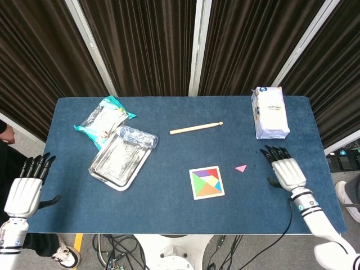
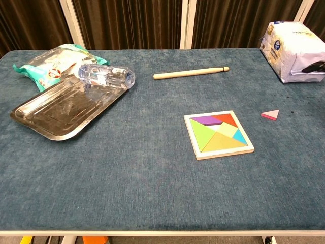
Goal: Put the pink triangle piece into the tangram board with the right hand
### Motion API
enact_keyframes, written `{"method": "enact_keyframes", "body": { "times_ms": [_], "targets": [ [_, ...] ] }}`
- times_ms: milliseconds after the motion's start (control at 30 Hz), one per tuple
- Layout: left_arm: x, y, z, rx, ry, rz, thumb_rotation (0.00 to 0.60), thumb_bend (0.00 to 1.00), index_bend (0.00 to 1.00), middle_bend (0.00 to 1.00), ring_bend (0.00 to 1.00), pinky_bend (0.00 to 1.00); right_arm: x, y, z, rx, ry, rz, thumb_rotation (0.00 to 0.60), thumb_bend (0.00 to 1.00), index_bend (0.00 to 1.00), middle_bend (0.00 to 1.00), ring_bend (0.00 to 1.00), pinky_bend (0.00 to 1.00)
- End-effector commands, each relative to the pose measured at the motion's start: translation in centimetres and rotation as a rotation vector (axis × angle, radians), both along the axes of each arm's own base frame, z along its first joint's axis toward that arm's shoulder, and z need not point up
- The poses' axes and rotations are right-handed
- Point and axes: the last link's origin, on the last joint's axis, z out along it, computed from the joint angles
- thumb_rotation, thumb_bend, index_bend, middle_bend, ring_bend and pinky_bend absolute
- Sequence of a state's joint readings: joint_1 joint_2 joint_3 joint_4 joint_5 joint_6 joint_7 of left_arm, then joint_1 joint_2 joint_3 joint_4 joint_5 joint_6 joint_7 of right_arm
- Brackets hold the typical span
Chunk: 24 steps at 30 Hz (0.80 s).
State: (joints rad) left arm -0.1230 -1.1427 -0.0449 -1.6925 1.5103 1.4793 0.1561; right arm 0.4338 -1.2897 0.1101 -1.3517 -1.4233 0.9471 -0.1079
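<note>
The pink triangle piece (image 1: 241, 168) (image 2: 270, 115) lies flat on the blue table, just right of the tangram board (image 1: 206, 183) (image 2: 219, 134), whose white frame holds several coloured pieces. My right hand (image 1: 286, 167) hovers over the table to the right of the triangle, fingers spread and pointing away, holding nothing. Only a dark fingertip (image 2: 315, 66) of it shows at the right edge of the chest view. My left hand (image 1: 27, 188) hangs off the table's left edge, fingers apart and empty.
A white bag (image 1: 269, 112) stands at the back right, behind my right hand. A wooden stick (image 1: 196, 128) lies mid-table. At the left sit a metal tray (image 1: 118, 159), a clear plastic bottle (image 1: 138, 136) on its rim and a teal snack packet (image 1: 104, 118).
</note>
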Motion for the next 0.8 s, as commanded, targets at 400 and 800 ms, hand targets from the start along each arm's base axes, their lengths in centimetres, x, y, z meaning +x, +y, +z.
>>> {"method": "enact_keyframes", "body": {
  "times_ms": [400, 800],
  "targets": [
    [-0.5, 0.0, -0.3, -0.009, 0.0, 0.016, 0.6, 0.0, 0.04, 0.0, 0.0, 0.0, 1.5, -1.6, -3.5, 0.069, 0.022, 0.068, 0.6, 0.21, 0.0, 0.0, 0.0, 0.0],
    [-0.7, -0.1, -0.3, -0.013, 0.0, 0.017, 0.6, 0.0, 0.04, 0.0, 0.0, 0.0, 2.5, -3.0, -4.9, 0.071, 0.016, 0.077, 0.6, 0.22, 0.15, 0.0, 0.0, 0.0]
  ]
}}
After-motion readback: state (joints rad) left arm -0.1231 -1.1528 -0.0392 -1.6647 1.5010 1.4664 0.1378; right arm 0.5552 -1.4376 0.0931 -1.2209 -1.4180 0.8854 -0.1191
